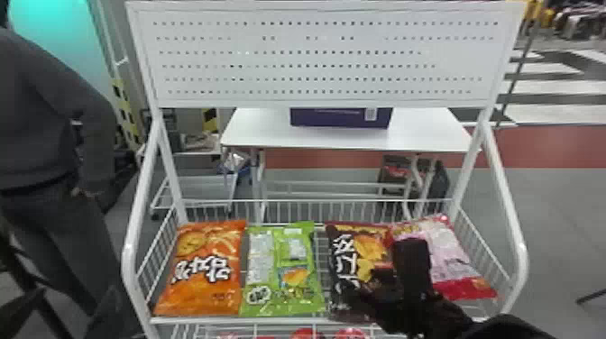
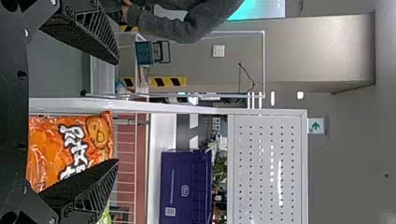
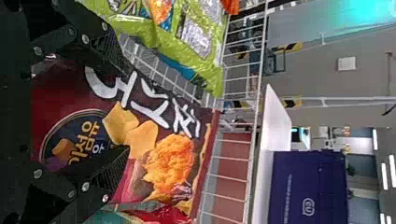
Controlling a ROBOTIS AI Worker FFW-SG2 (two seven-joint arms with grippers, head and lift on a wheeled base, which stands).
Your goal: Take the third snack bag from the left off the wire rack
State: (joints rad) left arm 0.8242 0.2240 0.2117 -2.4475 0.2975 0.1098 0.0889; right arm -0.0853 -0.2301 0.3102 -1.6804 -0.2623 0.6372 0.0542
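Four snack bags lie side by side in the white wire rack: orange, green, a black-and-dark-red bag with chip pictures, and pink. The third from the left is the black one. My right gripper hovers low over its right half, near the pink bag's edge. In the right wrist view the right gripper is open, its fingers spread over the black bag, with the green bag beyond. My left gripper is open, facing the orange bag.
A person in dark clothes stands just left of the rack. A perforated white back panel rises behind the basket. Behind the rack stands a white table with a dark blue box. Red items show on a lower shelf.
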